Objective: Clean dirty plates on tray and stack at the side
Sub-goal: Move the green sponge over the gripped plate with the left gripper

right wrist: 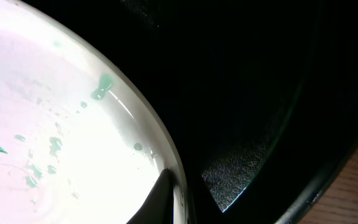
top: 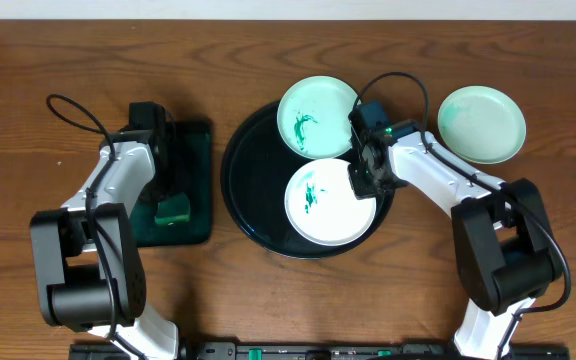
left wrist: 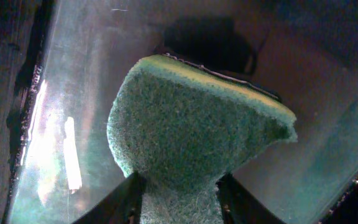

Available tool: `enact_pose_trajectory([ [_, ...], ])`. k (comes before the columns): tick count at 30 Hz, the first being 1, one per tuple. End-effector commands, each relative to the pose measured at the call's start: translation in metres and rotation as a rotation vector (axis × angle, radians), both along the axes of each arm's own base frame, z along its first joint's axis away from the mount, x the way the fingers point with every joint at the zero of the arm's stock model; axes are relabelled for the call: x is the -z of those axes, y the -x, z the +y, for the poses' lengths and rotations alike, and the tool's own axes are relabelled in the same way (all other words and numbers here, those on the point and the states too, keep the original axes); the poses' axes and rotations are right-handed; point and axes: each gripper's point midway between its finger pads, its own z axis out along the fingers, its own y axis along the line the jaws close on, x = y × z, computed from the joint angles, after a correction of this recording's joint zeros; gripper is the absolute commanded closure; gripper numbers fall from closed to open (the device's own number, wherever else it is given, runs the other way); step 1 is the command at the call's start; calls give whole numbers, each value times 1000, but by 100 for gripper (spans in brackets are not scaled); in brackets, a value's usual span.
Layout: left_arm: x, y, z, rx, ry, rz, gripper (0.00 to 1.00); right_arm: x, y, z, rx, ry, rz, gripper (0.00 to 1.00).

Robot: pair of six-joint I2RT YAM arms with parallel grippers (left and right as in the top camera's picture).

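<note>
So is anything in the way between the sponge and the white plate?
Nothing visible blocks it. Between the sponge in the left gripper and the white plate are only the green tray's rim, bare table and the black tray's low rim. The right gripper pinches the plate's far edge.

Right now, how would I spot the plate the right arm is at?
Find the large round glossy black tray mid-table, carrying two small round plates. Yours is the white plate nearer the robot, green-smeared, the right end effector at its rim; its neighbour is pale teal.

Three plates (top: 317, 116) (top: 328, 207) (top: 481, 123), two trays (top: 240, 185) (top: 198, 190), one sponge (top: 173, 210)
</note>
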Motion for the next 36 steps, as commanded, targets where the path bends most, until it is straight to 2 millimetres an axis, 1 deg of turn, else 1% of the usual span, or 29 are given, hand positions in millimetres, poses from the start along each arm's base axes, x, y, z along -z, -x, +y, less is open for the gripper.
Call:
enact_pose_trajectory([
  [1,10,4,4,-6,-16,29,67,20,22,7,-29,4,84,99],
  [3,11,3,1,2,-2,24,78,20,22,7,-29,3,84,99],
  [4,11,1,-2,12,17,20,81,20,22,7,-29,4,84,99],
  [6,13,-1,-8,16,50,13,91,20,22,7,-29,5,86,99],
  [11,20,0,-10,18,64,28,93,20,22,7,-29,5,87,99],
  [13,19,0,-10,17,64,25,93,20,23,7,-29,6,88,99],
  [16,6,-3,-11,10,63,-8,93,20,23,7,-29,6,89,99],
  [19,-13,-5,-17,30,59,-47,93,20,23,7,-29,6,89,99],
  [26,-77,-6,-45,123,52,-204,93,20,22,7,-29,5,86,99],
  [29,-99,-1,-59,156,58,-256,93,20,21,7,-29,3,83,99],
  [31,-109,1,-75,195,98,-284,93,20,21,8,-29,2,81,99],
  [32,-113,2,-86,220,138,-295,93,20,21,8,-29,2,80,99],
  [36,-116,4,-125,300,288,-304,93,20,20,11,-30,-15,81,99],
])
